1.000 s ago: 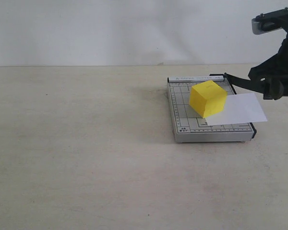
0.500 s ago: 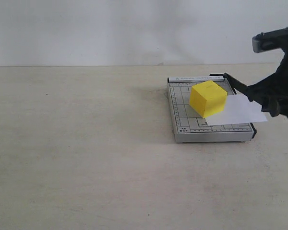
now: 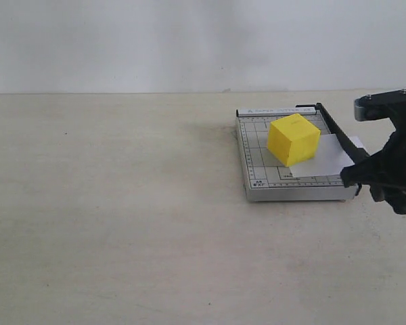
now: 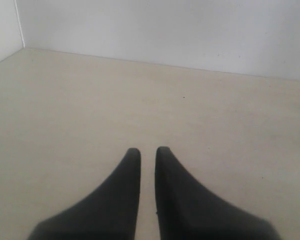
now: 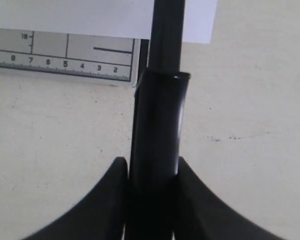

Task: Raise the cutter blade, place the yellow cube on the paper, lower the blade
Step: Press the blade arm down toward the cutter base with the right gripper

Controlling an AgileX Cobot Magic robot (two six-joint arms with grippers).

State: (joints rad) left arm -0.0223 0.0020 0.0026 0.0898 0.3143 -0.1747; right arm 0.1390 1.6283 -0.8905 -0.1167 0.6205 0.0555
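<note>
The yellow cube [image 3: 294, 139] stands on the grey gridded cutter base [image 3: 257, 166], over the left end of the white paper [image 3: 333, 160]. The paper sticks out past the base's right edge, under the blade. The black cutter blade [image 3: 333, 130] lies low along that right edge. My right gripper [image 3: 358, 177] is at the base's near right corner, shut on the blade's thick handle [image 5: 159, 115]; in the right wrist view the right gripper [image 5: 150, 166] clamps it from both sides over bare table, short of the paper [image 5: 90, 15] and the ruler edge [image 5: 65, 60]. My left gripper [image 4: 148, 150] is shut and empty over bare table, outside the exterior view.
A pale table [image 3: 122, 223] stretches left of and in front of the cutter. A white wall [image 3: 155, 40] stands behind it. The left wrist view shows a wall corner [image 4: 20, 30].
My right gripper has come down and toward the front with the blade handle in it. The blade has swung from raised to low along the base's edge. Cube and paper stayed put.
</note>
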